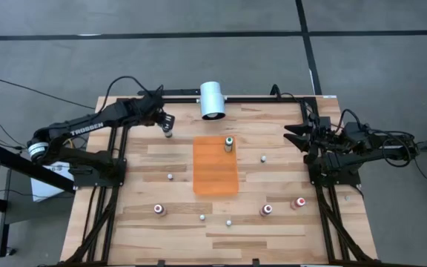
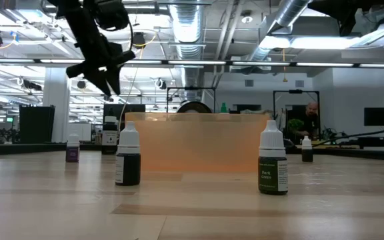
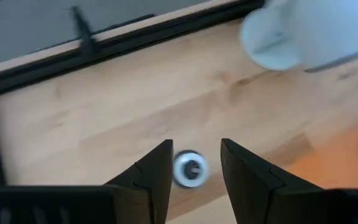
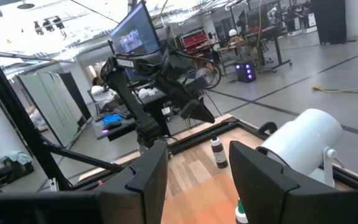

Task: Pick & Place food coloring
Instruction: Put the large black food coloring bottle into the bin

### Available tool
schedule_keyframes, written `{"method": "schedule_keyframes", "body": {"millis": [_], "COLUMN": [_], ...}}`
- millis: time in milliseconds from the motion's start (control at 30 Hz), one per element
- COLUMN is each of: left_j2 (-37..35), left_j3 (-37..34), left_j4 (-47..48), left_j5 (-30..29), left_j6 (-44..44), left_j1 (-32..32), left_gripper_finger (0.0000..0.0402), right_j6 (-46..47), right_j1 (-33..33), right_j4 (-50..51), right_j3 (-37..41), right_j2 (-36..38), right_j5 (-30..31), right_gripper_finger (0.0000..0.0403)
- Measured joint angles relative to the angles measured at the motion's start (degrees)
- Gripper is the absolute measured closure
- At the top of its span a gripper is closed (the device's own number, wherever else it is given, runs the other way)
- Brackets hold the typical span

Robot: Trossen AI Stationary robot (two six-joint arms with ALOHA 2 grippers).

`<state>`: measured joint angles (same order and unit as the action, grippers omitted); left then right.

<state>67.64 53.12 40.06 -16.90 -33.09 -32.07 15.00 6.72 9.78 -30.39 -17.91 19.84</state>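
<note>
Hovering left gripper (image 3: 194, 168) open astride a food coloring bottle (image 3: 189, 169), wrist and low views showing the gap, right gripper (image 4: 194, 171) open, empty

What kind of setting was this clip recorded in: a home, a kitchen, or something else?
Most likely a robotics lab or open workshop: bare ceiling ducts and strip lighting overhead, a monitor and equipment stands behind the wooden table, and a person seated at a far bench.

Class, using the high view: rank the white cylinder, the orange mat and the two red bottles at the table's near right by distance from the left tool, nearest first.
From the left tool:
1. White cylinder, at the far edge.
2. Orange mat, at the centre.
3. Red bottles and, near right; the inner one looks slightly closer.
</note>
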Motion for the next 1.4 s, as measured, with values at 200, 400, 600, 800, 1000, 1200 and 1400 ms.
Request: {"method": "schedule_keyframes", "body": {"millis": [200,400,600,800,1000,1200,1400], "left_j2": [-0.08,-0.02,-0.02,-0.02,0.74,6.53,12.03], "left_j3": [0.0,0.0,0.0,0.0,-0.02,-0.04,-0.07], "left_j4": [2.63,2.59,2.48,2.49,2.02,2.38,1.43], "left_j5": [3.39,4.5,5.73,8.33,6.97,6.29,5.04], "left_j6": [-0.38,0.65,-0.29,-0.69,-1.35,-2.5,-3.62], "left_j1": [-2.47,-2.46,-2.42,-2.1,-0.46,-0.34,-0.38], "left_gripper_finger": [0.0263,0.0235,0.02,0.0184,0.0184,0.0184,0.0184], "right_j6": [0.02,0.02,0.02,0.02,0.02,0.02,0.02], "right_j1": [0.0,0.0,0.0,0.0,0.0,0.0,0.0], "right_j4": [0.0,0.0,0.0,0.0,0.0,0.02,0.02], "right_j3": [0.0,0.0,-0.02,-0.02,-0.02,-0.02,-0.02], "right_j2": [0.0,0.0,0.0,0.0,0.0,0.0,-0.02], "right_j5": [0.0,0.0,0.0,0.0,0.0,-0.02,-0.04], "right_gripper_finger": [0.0242,0.0241,0.0243,0.0242,0.0241,0.0245,0.0243]}}
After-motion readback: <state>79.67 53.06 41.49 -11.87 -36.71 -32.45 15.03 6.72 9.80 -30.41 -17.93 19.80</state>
